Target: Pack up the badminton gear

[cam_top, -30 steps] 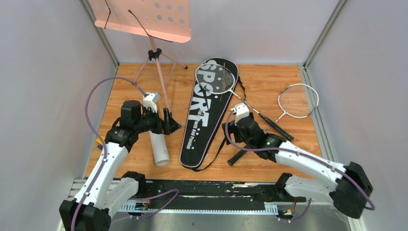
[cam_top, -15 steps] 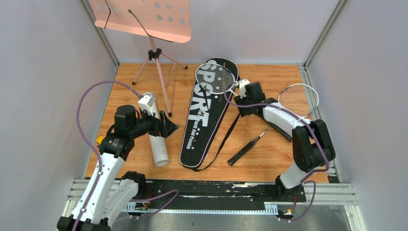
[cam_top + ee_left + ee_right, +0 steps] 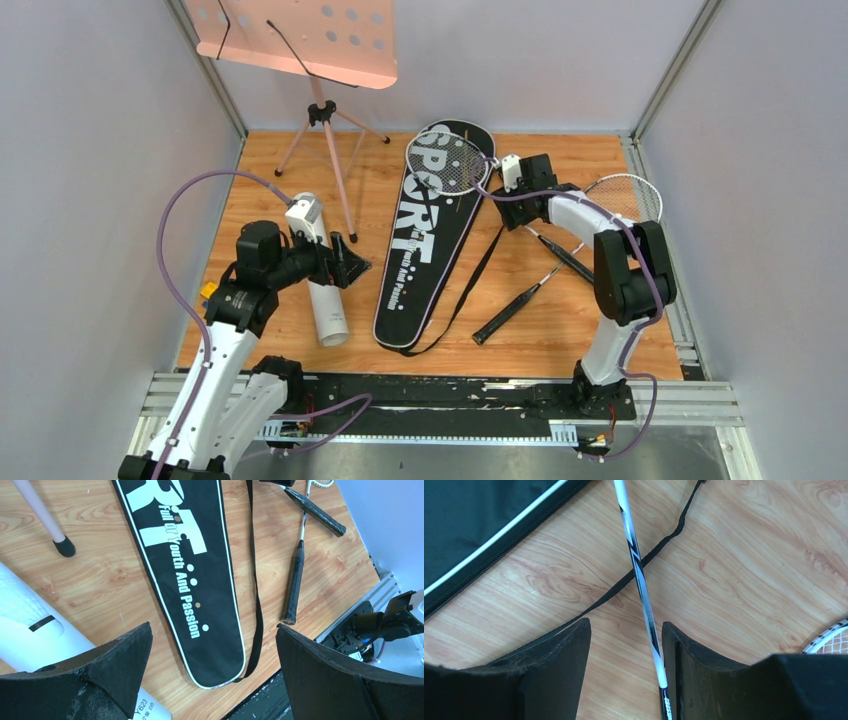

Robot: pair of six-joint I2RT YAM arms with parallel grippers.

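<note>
A black bag (image 3: 425, 240) lettered SPORT lies flat mid-floor. One silver racket (image 3: 447, 163) rests its head on the bag's top, and its shaft (image 3: 639, 575) runs between the jaws of my right gripper (image 3: 626, 625), close to the right finger with a gap on the left. This right gripper (image 3: 518, 208) is open. The second racket (image 3: 625, 195) lies to the right, its black handle (image 3: 510, 315) near the bag's strap. A long white tube (image 3: 325, 305) lies left of the bag. My left gripper (image 3: 350, 262) hovers wide open above the floor between the tube and the bag, holding nothing (image 3: 214, 629).
A pink music stand (image 3: 300, 40) stands at the back left, one tripod foot (image 3: 65, 547) near the tube. A small yellow and blue toy (image 3: 208, 291) sits by the left wall. Grey walls close in on three sides. The bag's strap (image 3: 644, 560) crosses under the shaft.
My right arm swung from the floor's middle to the far side and came down over the first racket's shaft, its jaws narrowing. The left arm barely shifted.
</note>
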